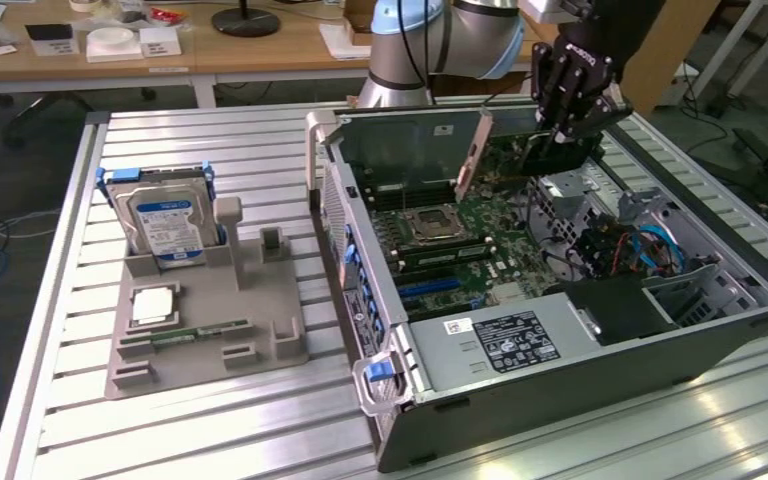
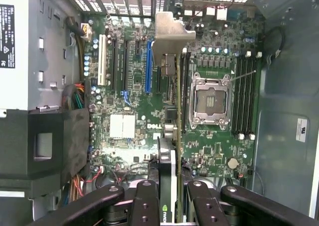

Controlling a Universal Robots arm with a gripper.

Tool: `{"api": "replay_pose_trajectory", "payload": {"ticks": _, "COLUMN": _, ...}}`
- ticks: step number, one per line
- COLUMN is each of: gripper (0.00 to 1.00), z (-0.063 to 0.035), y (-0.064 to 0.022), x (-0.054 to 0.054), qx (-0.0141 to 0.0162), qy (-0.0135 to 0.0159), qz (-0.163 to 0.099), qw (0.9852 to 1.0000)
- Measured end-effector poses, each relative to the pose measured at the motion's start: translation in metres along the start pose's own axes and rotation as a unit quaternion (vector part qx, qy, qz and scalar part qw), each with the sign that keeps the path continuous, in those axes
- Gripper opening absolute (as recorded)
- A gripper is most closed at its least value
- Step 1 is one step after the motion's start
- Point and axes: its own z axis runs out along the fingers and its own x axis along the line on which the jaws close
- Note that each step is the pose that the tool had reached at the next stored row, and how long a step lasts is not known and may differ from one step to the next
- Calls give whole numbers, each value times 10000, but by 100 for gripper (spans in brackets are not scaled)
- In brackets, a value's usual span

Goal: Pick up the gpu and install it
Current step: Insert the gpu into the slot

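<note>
The gpu (image 2: 168, 158) is held edge-on between my black fingers (image 2: 144, 201), and its metal bracket (image 2: 172, 31) points toward the vented rear of the case. My gripper (image 2: 169, 198) is shut on the card. It hangs above the green motherboard (image 2: 124, 106), over the expansion slots next to the blue slot (image 2: 148, 66), with the CPU socket (image 2: 212, 99) to one side. In the exterior view my gripper (image 1: 574, 125) stands over the far side of the open computer case (image 1: 398, 400), with the dark gpu (image 1: 551, 152) below it. I cannot tell whether the card touches a slot.
On the slatted table at the exterior view's left, a grey holder (image 1: 271, 330) carries a silver hard drive (image 1: 164, 220) with a blue label and a green RAM stick (image 1: 204, 332). The power supply (image 1: 504, 340) and cables (image 1: 651, 245) fill the near part of the case.
</note>
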Motion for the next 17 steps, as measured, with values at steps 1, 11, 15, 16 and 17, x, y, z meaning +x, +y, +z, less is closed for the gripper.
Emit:
{"api": "replay_pose_trajectory", "payload": {"ticks": 1, "gripper": 26, "z": 4, "y": 0, "x": 0, "qx": 0, "qy": -1, "qz": 0, "qw": 10000}}
{"api": "replay_pose_trajectory", "payload": {"ticks": 11, "gripper": 26, "z": 179, "y": 12, "x": 5, "qx": 0, "qy": 0, "qz": 0, "qw": 10000}}
{"api": "replay_pose_trajectory", "payload": {"ticks": 15, "gripper": 26, "z": 202, "y": 42, "x": 6, "qx": 0, "qy": 0, "qz": 0, "qw": 10000}}
{"api": "replay_pose_trajectory", "payload": {"ticks": 16, "gripper": 26, "z": 210, "y": 61, "x": 6, "qx": 1, "qy": 0, "qz": 0, "qw": 10000}}
{"api": "replay_pose_trajectory", "payload": {"ticks": 17, "gripper": 26, "z": 219, "y": 82, "x": 5, "qx": 0, "qy": 0, "qz": 1, "qw": 10000}}
